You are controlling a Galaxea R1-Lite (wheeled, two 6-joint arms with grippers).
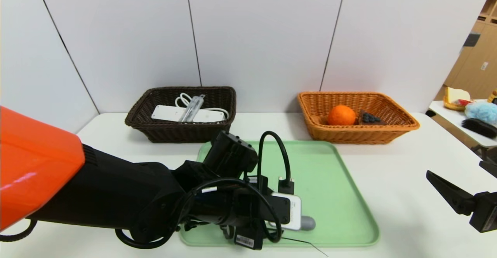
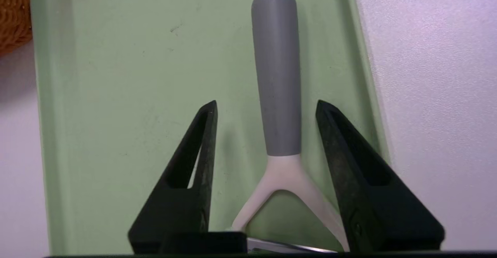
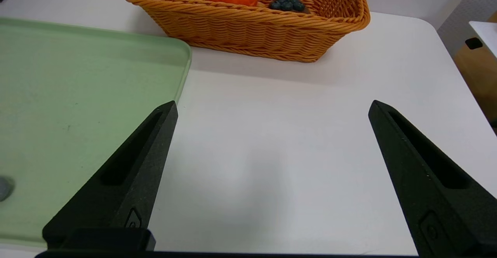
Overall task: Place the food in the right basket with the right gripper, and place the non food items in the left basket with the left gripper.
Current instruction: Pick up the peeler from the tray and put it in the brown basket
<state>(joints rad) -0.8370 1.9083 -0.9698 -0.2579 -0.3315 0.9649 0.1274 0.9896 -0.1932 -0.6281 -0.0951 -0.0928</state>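
Left end effector [image 2: 266, 106] part-open, fingers straddling peeler [image 2: 277, 95] on green tray [image 2: 116, 75], not touching; right end effector [image 3: 271, 110] wide, empty.

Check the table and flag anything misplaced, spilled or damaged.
Nothing stands out. Only the peeler is unsorted, flat on the green tray between the left gripper's open fingers; nothing looks spilled or broken.

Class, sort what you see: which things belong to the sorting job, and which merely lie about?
Job: peeler, left gripper, dark basket, power strip, orange basket, orange, cake slice, right gripper, green tray.
Lying about: side-table clutter.
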